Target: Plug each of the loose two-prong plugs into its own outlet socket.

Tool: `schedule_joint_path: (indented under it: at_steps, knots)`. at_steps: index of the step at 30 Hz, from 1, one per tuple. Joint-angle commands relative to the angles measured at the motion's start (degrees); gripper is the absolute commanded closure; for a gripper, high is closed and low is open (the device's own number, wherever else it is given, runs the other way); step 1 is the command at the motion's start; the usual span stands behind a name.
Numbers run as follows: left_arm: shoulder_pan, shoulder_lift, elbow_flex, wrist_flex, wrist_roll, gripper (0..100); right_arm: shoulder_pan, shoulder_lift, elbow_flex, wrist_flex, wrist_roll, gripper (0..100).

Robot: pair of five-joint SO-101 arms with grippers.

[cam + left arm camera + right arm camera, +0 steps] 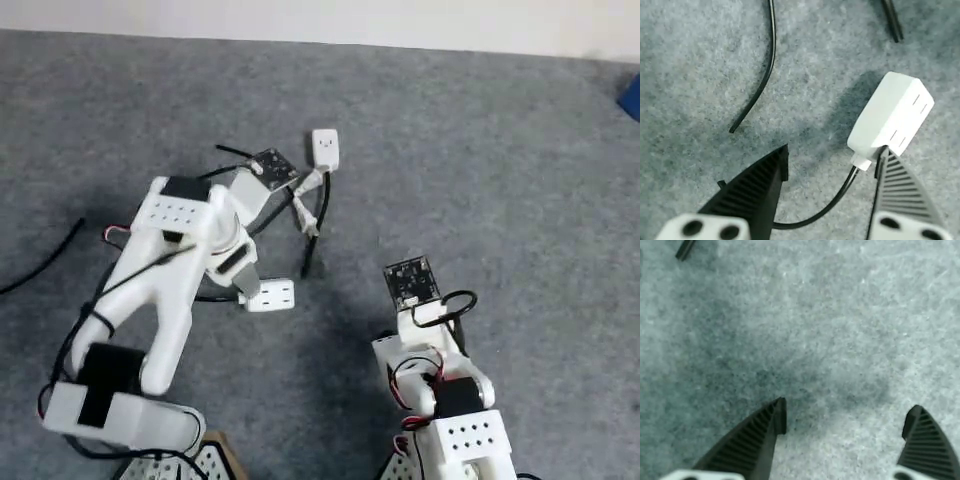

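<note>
While the left hand (832, 155) hangs part open over the grey bench (520, 150), a white socket block (890, 115) lies w/ its cord end right at one fingertip (888, 170), prob. touching. Nothing is gripped.

Loose cords (303, 205) lie in a tangle just beyond the socket block, btwn it and a second block (325, 148). The plug prongs are too small to make out. The right hand (847, 407), spread wide and holding nothing, sits over bare bench well apart from the socket block.

Risks, as I judge them:
- The fingertip could shove the socket block instead of trapping it. The block looks light and nothing pins it down.
- The block's own cord (837, 202) curves under the left hand, so closing may pinch cord, not block.
- Tangled cords may drag one another when one is lifted.
- The slots are narrow, so a tilted plug would miss.

Materials and shapes:
- Socket block: smooth hard white plastic, boxy w/ rounded corners and thin paired slots on its face.
- Cords: thin, round, black, rubbery-looking; one cord (765, 65) lies in a loose curve near the block.
- Bench cover: fuzzy grey felt-like nap.
- Fingers: black, ribbed, tapering to points.
</note>
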Motion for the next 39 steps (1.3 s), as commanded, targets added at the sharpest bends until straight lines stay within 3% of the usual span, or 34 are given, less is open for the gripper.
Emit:
schedule_joint_path:
  at_steps: [1, 12, 17, 23, 31, 39]
  knots:
    - [-0.13, 3.56, -3.82, 0.44, 0.62, 73, 0.22, 0.31, -2.59, -1.01, 0.44, 63.5]
    - [-0.13, 16.92, -3.56, -3.60, 0.18, 78, 0.22, 0.31, -2.59, -1.01, 0.44, 63.5]
    - [2.07, 13.41, 4.44, -4.04, -3.96, 78, 0.22, 0.31, -2.59, -1.01, 0.44, 63.5]
    - [12.18, 1.98, 14.90, -3.60, -2.90, 78, 0.22, 0.31, -2.59, -1.10, 0.44, 63.5]
    - [24.75, -1.19, 16.92, -3.96, 6.24, 78, 0.13, 0.31, -2.59, -1.10, 0.44, 63.5]
    - [16.31, 3.12, 4.26, 0.26, 6.42, 78, 0.13, 0.31, -2.59, -1.01, 0.44, 63.5]
